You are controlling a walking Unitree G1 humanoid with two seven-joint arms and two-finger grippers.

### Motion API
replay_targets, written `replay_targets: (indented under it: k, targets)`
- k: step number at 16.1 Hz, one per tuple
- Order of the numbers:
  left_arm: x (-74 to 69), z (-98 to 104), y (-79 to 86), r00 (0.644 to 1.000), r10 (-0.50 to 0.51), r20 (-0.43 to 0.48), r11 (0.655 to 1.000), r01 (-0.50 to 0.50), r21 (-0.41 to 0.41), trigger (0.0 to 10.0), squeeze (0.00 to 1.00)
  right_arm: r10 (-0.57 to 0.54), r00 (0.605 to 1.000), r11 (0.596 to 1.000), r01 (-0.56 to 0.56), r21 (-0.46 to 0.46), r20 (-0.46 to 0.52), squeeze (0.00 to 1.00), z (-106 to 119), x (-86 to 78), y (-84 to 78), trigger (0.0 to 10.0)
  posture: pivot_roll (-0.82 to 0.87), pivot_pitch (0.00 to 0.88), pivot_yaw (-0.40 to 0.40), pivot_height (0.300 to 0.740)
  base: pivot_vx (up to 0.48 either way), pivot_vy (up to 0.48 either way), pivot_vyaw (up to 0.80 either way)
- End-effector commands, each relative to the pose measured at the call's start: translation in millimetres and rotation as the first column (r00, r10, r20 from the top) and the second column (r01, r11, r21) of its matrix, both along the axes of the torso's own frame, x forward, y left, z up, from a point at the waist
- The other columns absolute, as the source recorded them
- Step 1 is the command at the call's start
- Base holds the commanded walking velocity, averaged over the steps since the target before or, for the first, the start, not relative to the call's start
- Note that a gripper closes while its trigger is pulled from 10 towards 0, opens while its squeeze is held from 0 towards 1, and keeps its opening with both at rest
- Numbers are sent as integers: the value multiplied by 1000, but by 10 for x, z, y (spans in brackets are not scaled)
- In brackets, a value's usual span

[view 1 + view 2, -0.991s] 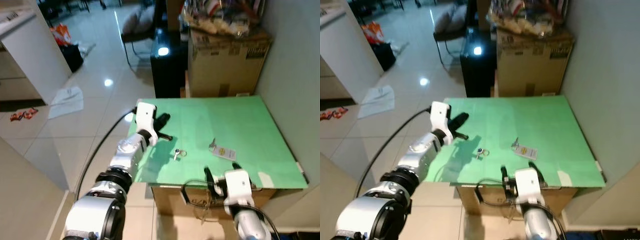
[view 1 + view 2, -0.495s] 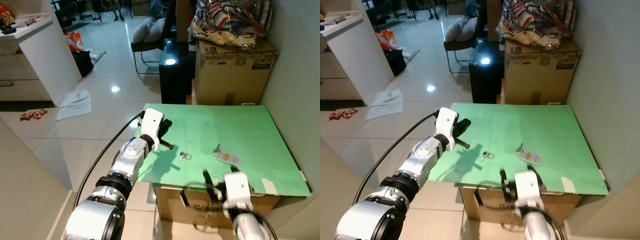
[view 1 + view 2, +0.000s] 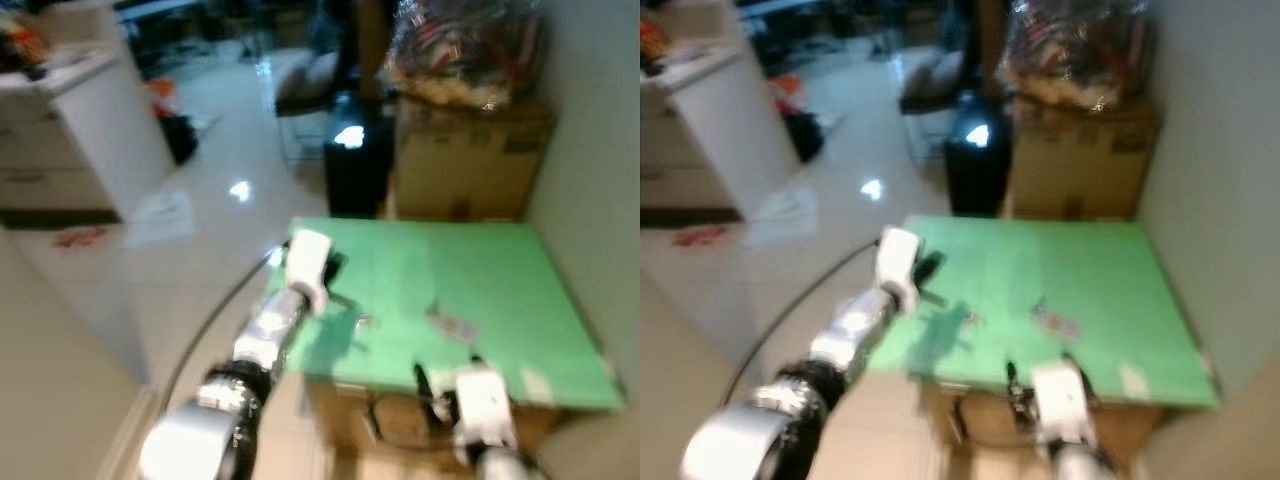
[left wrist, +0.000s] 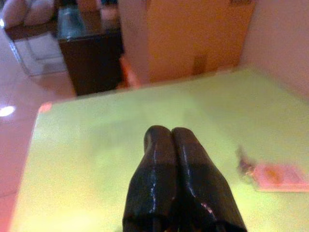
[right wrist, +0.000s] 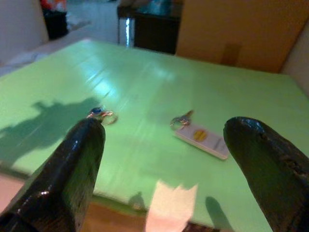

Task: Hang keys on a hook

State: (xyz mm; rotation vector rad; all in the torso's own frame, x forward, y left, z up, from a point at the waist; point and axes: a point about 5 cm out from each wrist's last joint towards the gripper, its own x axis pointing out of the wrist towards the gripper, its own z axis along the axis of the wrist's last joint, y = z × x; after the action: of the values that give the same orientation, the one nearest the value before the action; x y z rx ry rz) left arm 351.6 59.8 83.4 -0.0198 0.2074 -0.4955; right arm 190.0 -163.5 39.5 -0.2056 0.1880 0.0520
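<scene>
A key with a white tag lies flat on the green table, right of the middle. A smaller key ring with a blue bit lies to its left. My left gripper is shut with nothing in it and hovers over the table's left edge, pointing across the top; the tagged key shows beyond its fingers. My right gripper is open at the table's front edge, and both the tagged key and the small ring lie on the table ahead of it. The head views are blurred.
A cardboard box with bagged goods on top stands behind the table, next to a black cabinet. A plain wall runs along the right. A white counter and glossy tiled floor lie to the left.
The whole picture has shifted and blurred, so the camera has moved. Both grippers and both keys keep their places on and around the table.
</scene>
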Motion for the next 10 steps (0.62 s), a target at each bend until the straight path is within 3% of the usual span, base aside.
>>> replay_targets:
  k: [1, 2, 4, 7, 9, 10]
  targets:
    - [62, 109, -4, 999, 2, 33, 1000, -2, 0, 10000, 0, -1, 1000, 1000, 1, 11, 9, 0, 23, 0, 26, 10000, -368, 51, 135, 740, 454, 0, -763]
    - [70, 107, -19, 999, 5, 33, 999, -7, 40, 10000, 0, -20, 1000, 1000, 20, 4, 14, 0, 40, 11, 3, 10000, -372, 55, 138, 740, 458, 0, 0]
    - [72, 107, -66, 1000, -10, 29, 996, 8, 84, 10000, 0, -24, 1000, 1000, 24, 5, 18, 0, 59, 16, 11, 10000, -379, 61, 143, 740, 0, 0, 0]
    - [78, 121, -100, 999, -28, 24, 995, 26, 95, 10000, 0, -30, 1000, 1000, 30, 6, 7, 0, 46, -21, 18, 10000, -387, 72, 149, 740, 0, 0, -531]
    - [83, 109, -88, 999, -28, 17, 992, 25, 126, 10000, 0, -42, 999, 999, 42, 9, 9, 0, 43, -55, 20, 10000, -394, 82, 154, 740, 0, 0, 0]
    - [86, 92, -62, 1000, -18, 7, 990, 17, 138, 10000, 1000, -44, 999, 999, 44, 11, 8, 0, 54, -64, 27, 10000, -398, 86, 155, 740, 0, 0, 0]
